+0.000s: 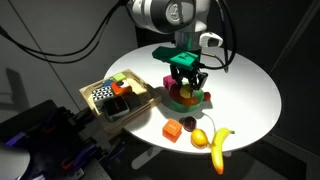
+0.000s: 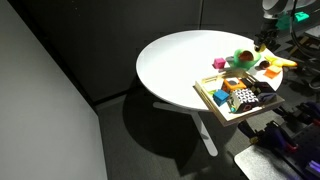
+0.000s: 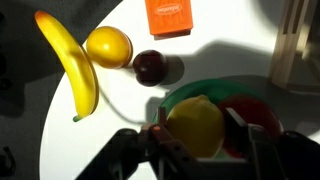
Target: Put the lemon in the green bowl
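In the wrist view the pale yellow lemon (image 3: 195, 126) sits between my gripper's (image 3: 197, 140) two fingers, which close on its sides. It hangs just over the green bowl (image 3: 205, 93), which also holds a red fruit (image 3: 257, 113). In an exterior view my gripper (image 1: 187, 80) is low over the green bowl (image 1: 186, 102) near the middle of the round white table (image 1: 250, 80). The bowl also shows in an exterior view (image 2: 243, 58), small and far off.
A banana (image 3: 70, 60), a golden-yellow round fruit (image 3: 108, 46), a dark plum (image 3: 150, 67) and an orange block (image 3: 167, 17) lie beside the bowl. A wooden tray (image 1: 138, 103) with several items stands at the table's edge.
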`<state>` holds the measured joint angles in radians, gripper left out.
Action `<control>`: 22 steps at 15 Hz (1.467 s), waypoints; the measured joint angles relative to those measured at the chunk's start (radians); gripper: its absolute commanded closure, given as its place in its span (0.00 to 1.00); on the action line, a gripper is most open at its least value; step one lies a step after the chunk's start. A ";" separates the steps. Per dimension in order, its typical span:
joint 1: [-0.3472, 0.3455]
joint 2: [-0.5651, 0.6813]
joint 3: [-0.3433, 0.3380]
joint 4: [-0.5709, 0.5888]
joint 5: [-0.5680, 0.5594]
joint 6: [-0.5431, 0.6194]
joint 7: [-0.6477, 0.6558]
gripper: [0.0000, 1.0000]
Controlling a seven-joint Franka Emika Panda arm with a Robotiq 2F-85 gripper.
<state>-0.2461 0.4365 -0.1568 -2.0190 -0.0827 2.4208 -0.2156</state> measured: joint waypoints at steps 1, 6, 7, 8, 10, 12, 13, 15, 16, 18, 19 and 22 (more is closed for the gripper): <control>0.001 0.012 0.000 0.013 0.000 0.000 0.004 0.16; 0.005 0.045 0.000 0.041 0.000 0.000 0.015 0.00; 0.006 0.046 0.000 0.040 -0.001 0.000 0.015 0.00; 0.007 0.045 0.000 0.038 -0.001 0.000 0.014 0.00; 0.008 0.043 0.003 0.031 -0.001 0.000 0.008 0.00; 0.008 0.032 0.005 0.014 -0.001 0.000 -0.007 0.00; 0.008 0.022 0.005 0.002 -0.001 0.000 -0.016 0.00; 0.007 -0.005 0.005 -0.028 -0.001 0.000 -0.033 0.00; 0.006 -0.022 0.005 -0.045 0.000 0.000 -0.044 0.00; 0.002 -0.058 0.008 -0.078 0.003 0.000 -0.071 0.00; -0.002 -0.077 0.010 -0.094 0.009 -0.001 -0.087 0.00; -0.012 -0.140 0.014 -0.138 0.035 -0.045 -0.148 0.00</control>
<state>-0.2577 0.2966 -0.1426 -2.1572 -0.0478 2.3755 -0.3638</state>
